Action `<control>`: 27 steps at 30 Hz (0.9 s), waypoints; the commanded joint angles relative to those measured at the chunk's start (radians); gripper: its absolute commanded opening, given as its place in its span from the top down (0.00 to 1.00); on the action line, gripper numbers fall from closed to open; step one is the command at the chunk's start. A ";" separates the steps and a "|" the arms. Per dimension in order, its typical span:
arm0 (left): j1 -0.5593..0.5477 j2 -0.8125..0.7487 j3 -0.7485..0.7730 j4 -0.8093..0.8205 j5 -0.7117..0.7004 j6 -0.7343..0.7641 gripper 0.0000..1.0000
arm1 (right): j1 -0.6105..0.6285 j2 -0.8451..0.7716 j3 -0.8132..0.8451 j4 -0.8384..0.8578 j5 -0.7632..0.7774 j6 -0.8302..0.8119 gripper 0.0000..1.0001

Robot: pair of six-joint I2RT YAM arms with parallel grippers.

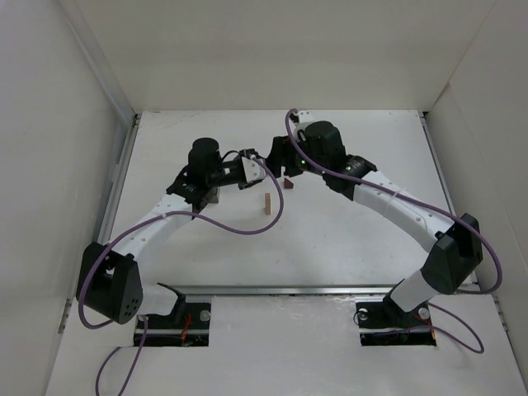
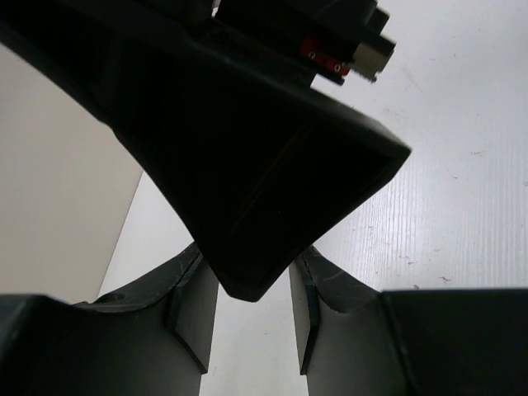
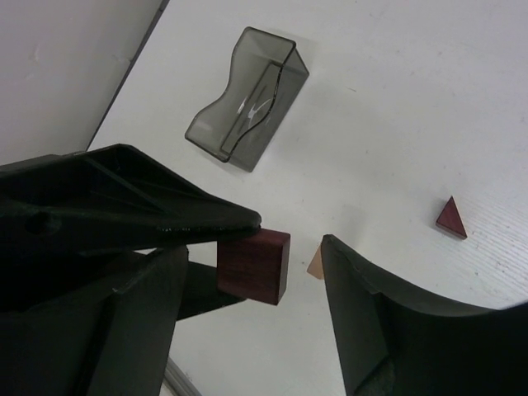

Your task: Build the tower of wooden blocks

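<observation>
The wood block tower is unbuilt, its pieces lying apart on the white table (image 1: 346,239). Nearest the arm bases, a slim light tan piece (image 1: 268,203) stands upright and alone near the middle of the table. Just beyond it and slightly to the right lies a small reddish-brown triangular piece (image 1: 288,183), not touching the tan one.

Farther back, the two grippers meet tip to tip, the left arm reaching in from the left and the right arm from the right, with purple cables (image 1: 247,227) looping along both. The right wrist camera shows a dark reddish-brown rectangular block (image 3: 254,268) between the fingers of the right gripper (image 3: 256,252). Those fingers stand wide apart, and bare table shows between the block and the finger (image 3: 371,305) at the right of that view.

The tapered black tip of the left gripper (image 1: 250,173) touches the block's upper edge. In the left wrist view that gripper's own fingers (image 2: 194,318) stand parted. The right gripper's black body covers the space at their tips, so it cannot be told whether they clamp the block.

Farthest off in the right wrist view, a dark translucent bin (image 3: 216,124) sits on the table, well apart from the triangular piece.
</observation>
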 commanded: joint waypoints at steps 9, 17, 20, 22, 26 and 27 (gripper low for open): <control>-0.006 -0.038 -0.005 0.064 -0.031 -0.023 1.00 | 0.022 0.028 0.078 -0.026 0.039 0.012 0.46; -0.006 -0.028 -0.005 0.055 -0.042 -0.023 1.00 | 0.049 0.028 0.100 -0.083 0.118 -0.007 0.58; -0.006 -0.028 -0.005 0.055 -0.042 -0.023 1.00 | 0.049 0.038 0.109 -0.083 0.118 -0.016 0.82; -0.006 -0.028 -0.005 0.055 -0.042 -0.023 1.00 | 0.049 0.038 0.118 -0.083 0.118 -0.016 0.91; -0.006 -0.028 -0.005 0.055 -0.042 -0.023 0.99 | 0.059 0.038 0.127 -0.083 0.127 -0.025 1.00; -0.006 -0.028 -0.005 0.055 -0.042 -0.023 0.68 | 0.059 0.038 0.127 -0.092 0.136 -0.025 1.00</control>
